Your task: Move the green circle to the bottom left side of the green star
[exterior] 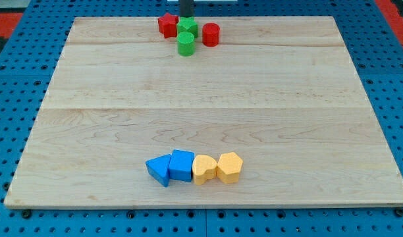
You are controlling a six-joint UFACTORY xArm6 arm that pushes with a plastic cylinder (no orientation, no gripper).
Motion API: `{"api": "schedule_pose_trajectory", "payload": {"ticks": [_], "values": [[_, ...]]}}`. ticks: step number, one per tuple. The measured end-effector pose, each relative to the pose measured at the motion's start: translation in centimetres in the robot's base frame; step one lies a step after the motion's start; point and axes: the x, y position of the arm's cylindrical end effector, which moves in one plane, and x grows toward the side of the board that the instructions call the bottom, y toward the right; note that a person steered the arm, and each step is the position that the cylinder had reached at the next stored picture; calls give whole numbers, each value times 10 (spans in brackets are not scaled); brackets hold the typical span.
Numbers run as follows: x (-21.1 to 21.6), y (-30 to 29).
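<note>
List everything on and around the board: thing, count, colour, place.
red star: 1, red, the view's top, leftmost of the upper cluster
green star: 1, green, just right of the red star, touching it
green circle: 1, green, directly below the green star, against it
red cylinder: 1, red, right end of the upper cluster
blue triangle: 1, blue, the view's bottom, left end of the lower row
blue block: 1, blue, next in the row
yellow heart: 1, yellow, next right
yellow hexagon: 1, yellow, right end of the row
wooden board: 1, light wood, fills the view
pegboard: 1, blue, around the board
my tip: 1, dark rod, just above the green star
</note>
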Motion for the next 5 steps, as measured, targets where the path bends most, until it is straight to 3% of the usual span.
{"api": "schedule_pose_trajectory", "payload": {"ticks": [1, 5], "values": [[11, -24], [102, 3]]}}
